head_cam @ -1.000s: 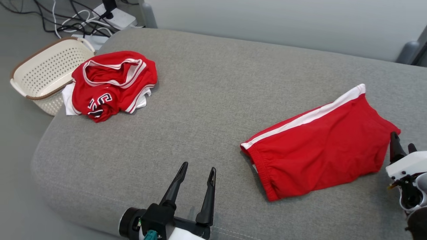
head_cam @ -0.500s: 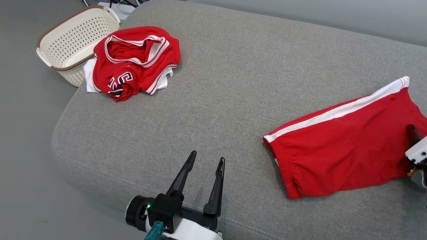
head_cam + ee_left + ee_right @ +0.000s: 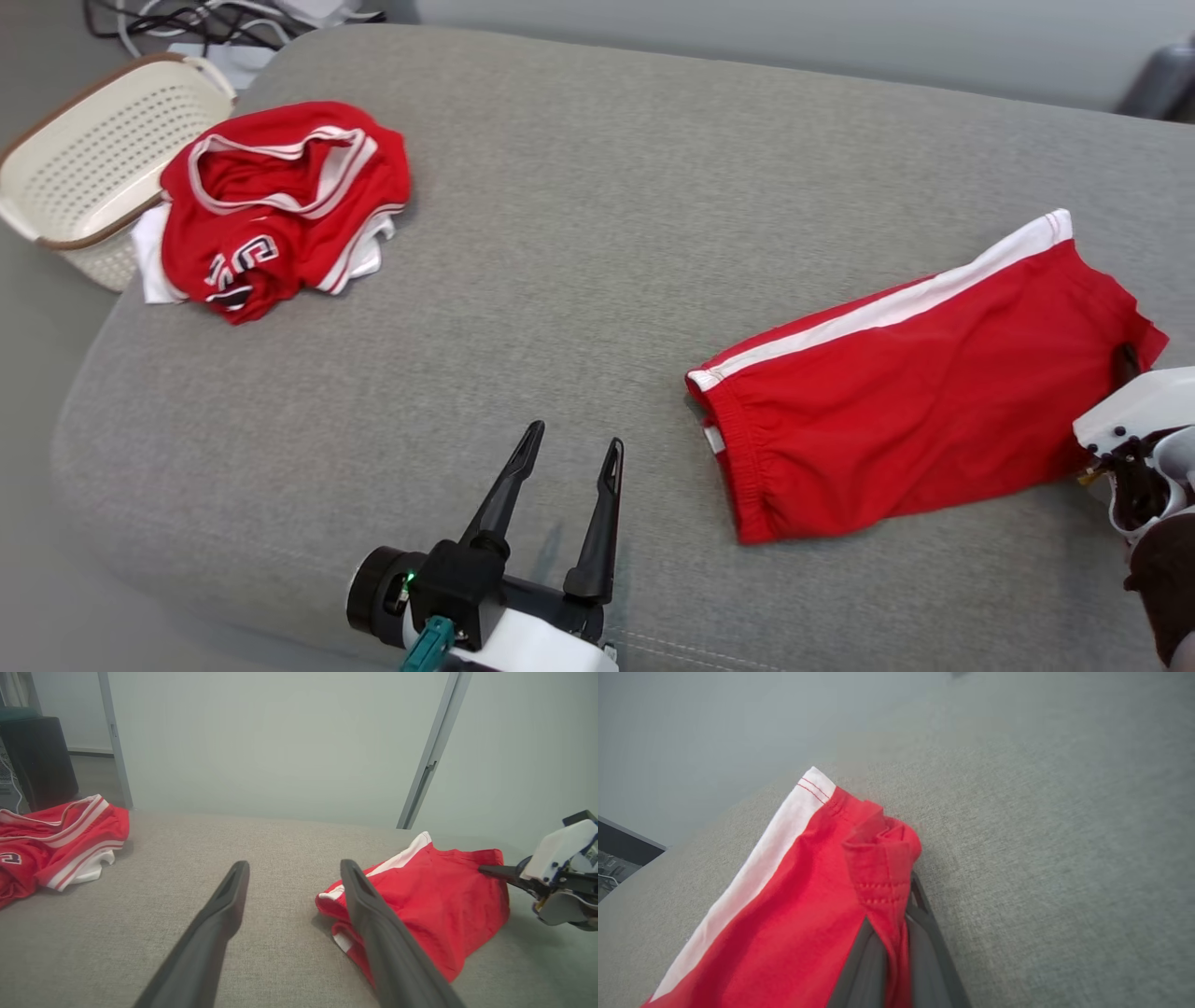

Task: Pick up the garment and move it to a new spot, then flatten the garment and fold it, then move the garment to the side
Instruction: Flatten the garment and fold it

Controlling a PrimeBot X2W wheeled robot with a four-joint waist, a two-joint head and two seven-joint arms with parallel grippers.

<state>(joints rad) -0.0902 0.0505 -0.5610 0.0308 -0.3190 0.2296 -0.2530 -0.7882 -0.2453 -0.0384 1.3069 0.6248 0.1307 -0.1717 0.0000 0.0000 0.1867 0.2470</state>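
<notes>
I seem to be working in a lab room staged like a home: a grey upholstered seat with a laundry basket beside it. Loose cables trail past bare pale walls

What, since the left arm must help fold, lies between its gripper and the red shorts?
Nothing visible does: bare grey cushion lies between the open left gripper and the waistband end of the shorts. The right gripper is shut on their far hem.
</notes>
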